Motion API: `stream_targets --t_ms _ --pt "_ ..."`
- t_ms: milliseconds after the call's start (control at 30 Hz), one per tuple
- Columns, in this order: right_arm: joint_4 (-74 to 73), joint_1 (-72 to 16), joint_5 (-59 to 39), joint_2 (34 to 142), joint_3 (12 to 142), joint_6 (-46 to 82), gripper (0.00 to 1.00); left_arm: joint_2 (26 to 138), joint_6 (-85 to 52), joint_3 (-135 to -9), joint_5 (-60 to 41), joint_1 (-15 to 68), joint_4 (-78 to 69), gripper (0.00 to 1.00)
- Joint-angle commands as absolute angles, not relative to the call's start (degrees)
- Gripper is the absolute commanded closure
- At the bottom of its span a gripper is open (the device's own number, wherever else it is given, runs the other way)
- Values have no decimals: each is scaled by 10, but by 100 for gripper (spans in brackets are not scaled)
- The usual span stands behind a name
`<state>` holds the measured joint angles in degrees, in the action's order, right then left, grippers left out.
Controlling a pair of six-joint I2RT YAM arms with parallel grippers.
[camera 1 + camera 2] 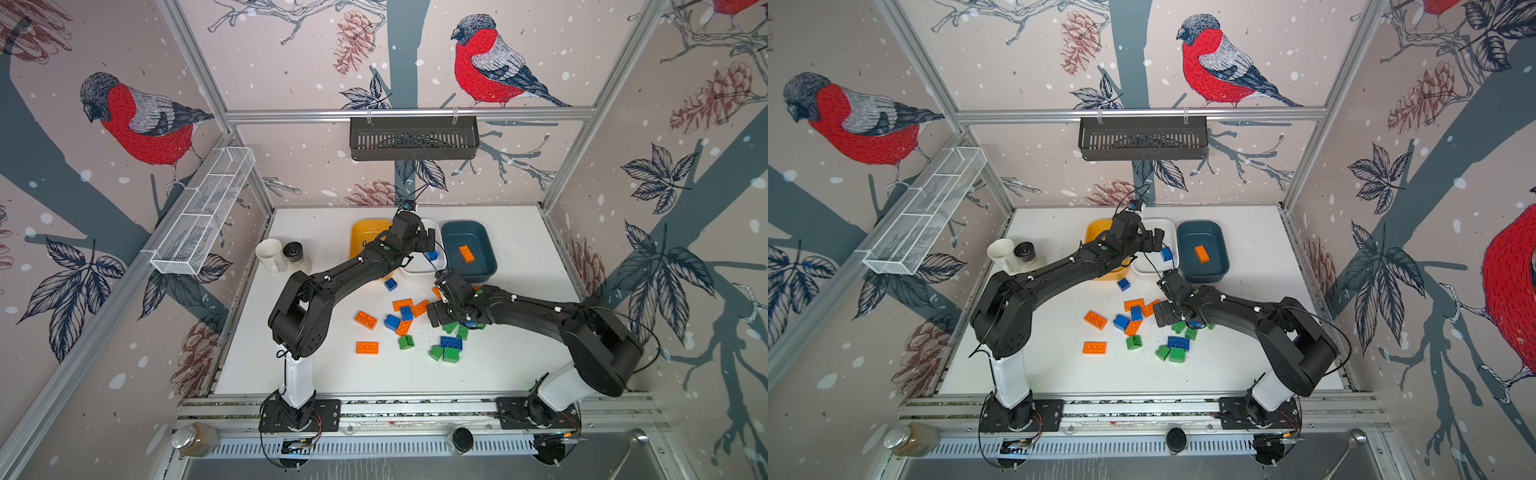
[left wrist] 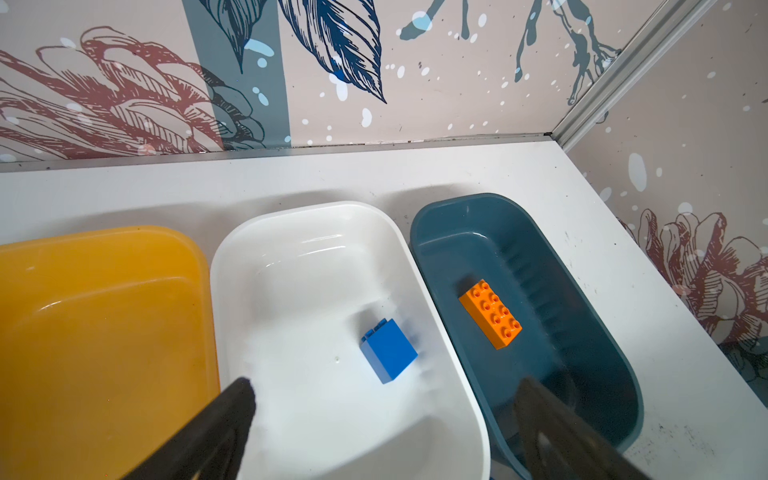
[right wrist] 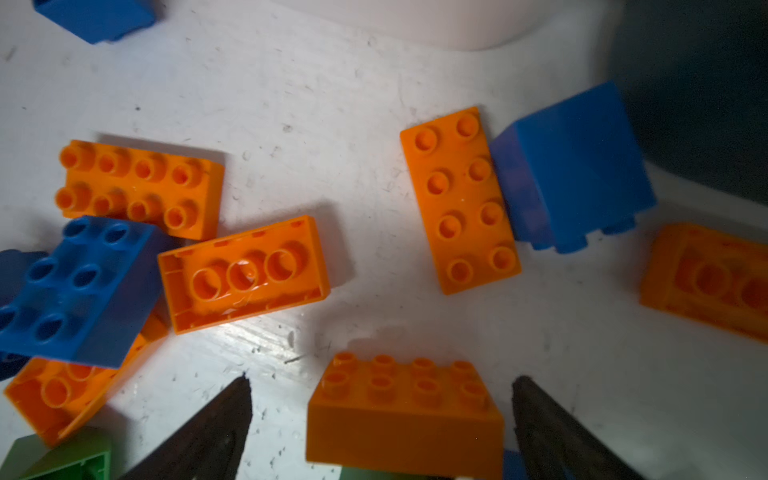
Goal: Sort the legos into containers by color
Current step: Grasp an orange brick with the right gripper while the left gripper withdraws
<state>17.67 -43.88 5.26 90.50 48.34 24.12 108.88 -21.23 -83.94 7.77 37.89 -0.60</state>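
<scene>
Three containers stand in a row at the back: yellow [image 1: 360, 239], white [image 2: 299, 266] and teal [image 1: 486, 245]. One blue lego [image 2: 388, 351] lies in the white tub and an orange one [image 2: 490, 313] in the teal tub. My left gripper [image 2: 382, 384] hangs open and empty above the white tub's near end. Loose orange [image 1: 365, 320], blue [image 1: 390, 284] and green [image 1: 406, 342] legos are scattered mid-table. My right gripper [image 3: 380, 384] is low over that pile and open. An orange lego [image 3: 405, 419] sits between its fingers, with a gap on each side.
A white mug [image 1: 269, 253] and a dark-lidded jar [image 1: 294, 252] stand left of the tubs. A white mesh basket [image 1: 208, 212] hangs on the left wall and a black basket [image 1: 413, 139] on the back rail. The left arm reaches across the yellow tub.
</scene>
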Motion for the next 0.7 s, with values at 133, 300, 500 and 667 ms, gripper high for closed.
stream_targets --t_ms 133,300,500,667 --pt "193 -446 87 925 492 264 17 1076 -221 -827 92 375 -20 3" --pt "193 -446 86 932 495 262 24 1075 -225 -820 90 373 -24 3" --pt "196 -447 96 937 495 268 31 1069 -223 -816 108 369 -16 3" --pt "184 -447 112 913 482 265 37 1056 -221 -803 130 368 -18 3"
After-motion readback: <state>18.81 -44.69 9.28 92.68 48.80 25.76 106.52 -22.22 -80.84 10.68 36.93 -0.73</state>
